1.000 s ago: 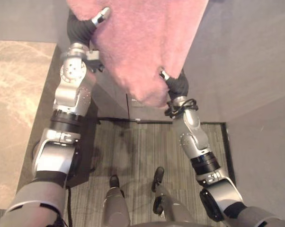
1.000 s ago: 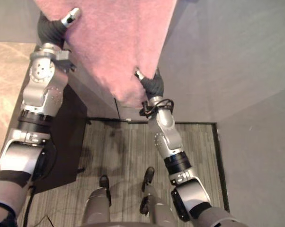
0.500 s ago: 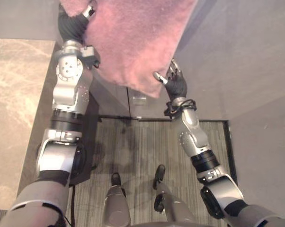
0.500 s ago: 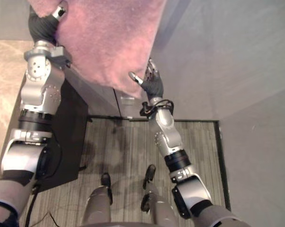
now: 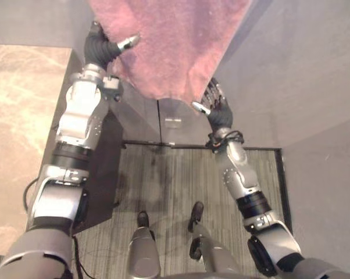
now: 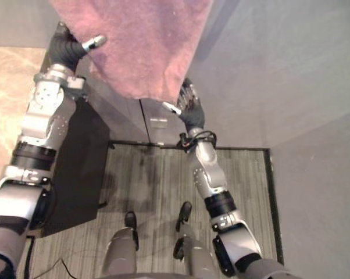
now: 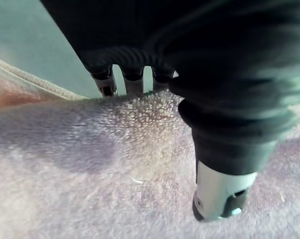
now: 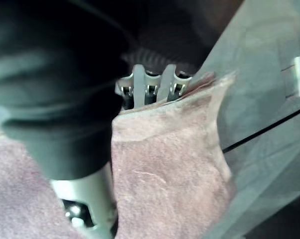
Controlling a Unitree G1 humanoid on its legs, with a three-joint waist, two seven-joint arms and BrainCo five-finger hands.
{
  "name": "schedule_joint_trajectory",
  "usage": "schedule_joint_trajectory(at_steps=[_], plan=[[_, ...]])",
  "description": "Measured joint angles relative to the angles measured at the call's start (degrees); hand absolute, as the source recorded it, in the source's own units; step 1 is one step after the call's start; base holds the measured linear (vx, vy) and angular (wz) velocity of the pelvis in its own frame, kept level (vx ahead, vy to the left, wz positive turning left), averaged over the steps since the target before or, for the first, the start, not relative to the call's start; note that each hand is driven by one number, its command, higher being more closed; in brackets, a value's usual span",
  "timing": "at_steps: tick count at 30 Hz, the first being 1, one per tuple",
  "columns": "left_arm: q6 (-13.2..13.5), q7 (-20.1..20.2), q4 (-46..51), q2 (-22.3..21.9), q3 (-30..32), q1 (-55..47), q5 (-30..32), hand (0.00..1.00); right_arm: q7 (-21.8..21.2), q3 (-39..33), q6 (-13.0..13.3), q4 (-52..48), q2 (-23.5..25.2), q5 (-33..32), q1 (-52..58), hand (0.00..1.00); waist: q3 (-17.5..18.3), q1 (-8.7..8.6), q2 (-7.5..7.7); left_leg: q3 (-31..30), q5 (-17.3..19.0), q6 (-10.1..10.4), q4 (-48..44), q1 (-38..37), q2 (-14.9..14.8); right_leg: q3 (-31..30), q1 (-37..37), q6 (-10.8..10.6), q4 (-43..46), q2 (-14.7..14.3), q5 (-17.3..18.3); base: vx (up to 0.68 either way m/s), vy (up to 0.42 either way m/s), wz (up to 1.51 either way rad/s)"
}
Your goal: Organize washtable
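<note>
Pink terry cloth, the towel (image 5: 169, 40) hangs on the wall, probably over a rail. Its left edge is being let go by the left hand (image 5: 98, 49), thumb at the front, fingers tucked behind. At its lower right corner the right hand (image 5: 217, 111) is set with fingers straight and fanned, thumb apart, and no firm pinch is seen. A beige marble worktop (image 5: 18, 128) is seen at the left, striped carpet (image 5: 175, 186) below and a grey wall (image 5: 303, 70) at the right.
</note>
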State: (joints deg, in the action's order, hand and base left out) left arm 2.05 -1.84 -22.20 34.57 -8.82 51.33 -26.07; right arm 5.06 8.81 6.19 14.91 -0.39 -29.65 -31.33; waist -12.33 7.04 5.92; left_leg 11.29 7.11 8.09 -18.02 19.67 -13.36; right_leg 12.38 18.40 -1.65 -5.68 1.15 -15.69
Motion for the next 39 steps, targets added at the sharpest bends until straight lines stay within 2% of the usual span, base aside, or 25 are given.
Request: schedule_joint_trajectory(at_steps=[1,3,5,7,9,10,12,14,15,17,18,20,21,25,26,29,33,37,39], plan=[[-0.3,0.6,0.4,0.0,0.0,-0.8,0.7,0.0,-0.2,0.1,-0.1,-0.1,0.1,0.0,0.6,0.0,0.0,0.0,0.0,0.1,0.0,0.0,0.0,-0.2,0.0,0.0,-0.2,-0.1,0.0,0.0,0.1,0.0,0.037,0.01],[-0.7,1.9,3.9,-0.3,0.3,-7.5,4.4,0.0,-0.4,0.0,-0.2,-2.0,1.0,0.1,4.0,0.0,0.0,-0.09,-0.01,0.3,0.0,0.0,0.1,-0.3,-0.2,0.0,-0.5,-2.1,-0.2,0.0,2.1,0.0,0.0,0.0],[-2.0,3.0,4.8,-2.4,1.0,-14.0,8.4,0.0,-0.6,0.0,-0.2,-2.4,1.3,1.0,6.8,0.0,0.0,-0.12,-0.03,0.4,0.0,0.0,0.3,-0.5,-0.2,0.1,-0.5,-1.0,-0.2,-0.1,2.7,0.02,0.0,0.0],[-4.0,3.5,4.7,-6.6,3.0,-21.4,12.3,0.0,-1.7,0.0,-0.5,-2.4,1.8,2.1,9.7,0.0,0.0,-0.27,-0.03,0.6,0.0,0.1,1.0,-0.9,-0.2,0.1,-0.4,-0.4,-0.2,-0.2,2.7,0.06,0.006,-0.04],[-7.1,4.3,4.1,-14.2,5.2,-32.0,20.2,0.0,-2.9,-0.5,-1.7,-2.4,2.2,4.6,14.5,0.0,0.0,-0.2,-0.02,1.3,-0.1,0.1,1.9,-1.8,0.1,-0.2,-0.4,0.6,0.0,-0.2,2.2,0.1,0.021,-0.09],[-7.4,4.3,4.1,-15.0,5.3,-33.0,21.1,0.0,-3.0,-0.6,-1.9,-2.4,2.3,4.8,15.1,0.0,0.0,-0.19,-0.03,1.3,-0.1,0.1,2.0,-1.8,0.2,-0.2,-0.4,0.7,0.0,-0.2,2.2,0.11,0.033,-0.1],[-8.6,4.3,4.1,-19.5,5.6,-38.1,25.0,0.0,-3.6,-1.0,-2.6,-2.4,3.1,4.9,18.4,0.0,0.0,-0.21,-0.02,1.5,0.0,0.1,2.2,-2.1,0.3,-0.3,-0.4,0.7,0.0,-0.1,2.1,0.09,0.029,-0.05],[-9.0,4.9,4.3,-23.4,3.3,-43.4,29.5,0.0,-5.5,0.2,-3.1,-2.4,3.8,4.4,22.0,0.0,0.4,-0.25,-0.06,1.7,0.0,0.1,2.9,-2.6,0.5,-0.3,-0.5,0.8,0.0,0.1,2.1,0.09,0.031,-0.03],[-9.0,5.6,4.3,-23.6,2.0,-44.7,30.5,0.0,-6.2,1.0,-3.4,-2.4,4.0,4.3,22.6,0.0,0.7,-0.29,-0.07,1.8,0.0,0.1,3.1,-2.8,0.5,-0.3,-0.6,0.8,0.0,0.1,2.1,0.08,0.029,-0.05],[-9.2,10.1,6.0,-23.3,-3.4,-49.8,31.2,0.0,-9.2,5.0,-4.3,-2.4,4.3,2.0,23.7,0.0,1.6,-0.26,-0.11,2.6,0.0,0.1,3.9,-4.3,0.5,-1.0,-1.3,0.8,0.0,0.0,2.1,0.06,0.027,-0.11],[-9.3,11.0,6.8,-23.1,-4.9,-50.9,31.2,0.0,-9.7,6.1,-4.3,-2.5,4.3,1.8,23.9,0.0,2.2,-0.23,-0.14,2.7,0.0,0.1,4.0,-4.4,0.5,-1.4,-1.3,0.7,0.0,0.0,2.1,0.03,0.021,-0.1],[-9.9,14.8,11.4,-22.0,-9.3,-53.9,28.5,0.0,-11.6,9.4,-4.4,-3.1,4.0,-0.3,23.7,0.0,3.9,-0.2,-0.32,2.9,0.1,0.0,4.2,-4.4,0.5,-1.2,-1.4,0.1,0.0,0.1,3.2,0.0,-0.006,0.03],[-10.3,16.7,16.1,-21.5,-11.4,-55.4,24.1,0.0,-12.2,11.2,-4.4,-4.7,3.8,-3.0,23.2,0.0,4.6,-0.18,-0.57,2.9,0.1,0.0,4.3,-4.4,0.5,-0.7,-1.6,0.1,0.0,0.1,3.7,-0.01,-0.019,0.13],[-10.2,16.4,24.7,-20.8,-12.2,-55.0,15.1,0.0,-13.6,15.9,-4.2,-10.4,3.9,-8.1,20.0,0.0,5.9,-0.18,-1.19,2.6,-0.2,0.4,5.1,-4.8,0.4,0.2,-1.8,0.5,0.0,-0.1,4.0,-0.01,-0.029,0.07],[-9.7,15.1,26.9,-20.8,-11.5,-54.0,12.7,0.0,-14.0,17.3,-4.0,-12.5,4.2,-10.1,18.0,0.0,6.1,-0.18,-1.59,2.5,-0.3,0.5,5.2,-5.2,0.3,0.4,-2.3,0.7,0.0,-0.2,4.1,0.02,-0.027,0.03],[-6.7,9.8,29.8,-20.9,-9.1,-49.7,5.2,0.0,-15.1,18.8,-1.1,-16.2,5.5,-14.6,12.3,0.0,7.4,-0.13,-2.61,1.9,-0.4,0.7,5.4,-5.8,0.2,1.3,-3.0,1.3,0.0,-0.3,4.1,0.04,-0.016,0.09],[-3.6,4.9,33.1,-20.2,-3.4,-44.3,-7.9,0.0,-14.6,15.6,2.9,-15.8,9.6,-15.3,3.8,0.0,8.2,0.07,-2.56,1.8,-0.6,0.6,5.8,-6.1,0.3,1.7,-3.3,1.7,0.0,-0.1,3.8,0.06,0.003,0.04],[-0.6,2.6,32.8,-19.3,2.5,-38.2,-11.1,0.0,-12.0,12.5,3.4,-9.2,9.5,-14.5,3.5,0.0,9.2,0.18,-2.55,1.3,-0.8,0.7,6.3,-6.7,0.3,3.6,-4.1,1.7,0.0,0.0,3.8,0.07,0.002,0.08],[1.0,2.7,30.3,-16.1,3.3,-32.9,-11.0,0.0,-10.6,8.7,3.4,-4.7,9.5,-15.4,3.5,0.0,9.2,0.96,-2.51,1.3,-1.1,0.7,7.3,-7.4,0.4,4.8,-4.4,1.7,0.0,0.1,3.8,0.05,-0.007,0.07]])
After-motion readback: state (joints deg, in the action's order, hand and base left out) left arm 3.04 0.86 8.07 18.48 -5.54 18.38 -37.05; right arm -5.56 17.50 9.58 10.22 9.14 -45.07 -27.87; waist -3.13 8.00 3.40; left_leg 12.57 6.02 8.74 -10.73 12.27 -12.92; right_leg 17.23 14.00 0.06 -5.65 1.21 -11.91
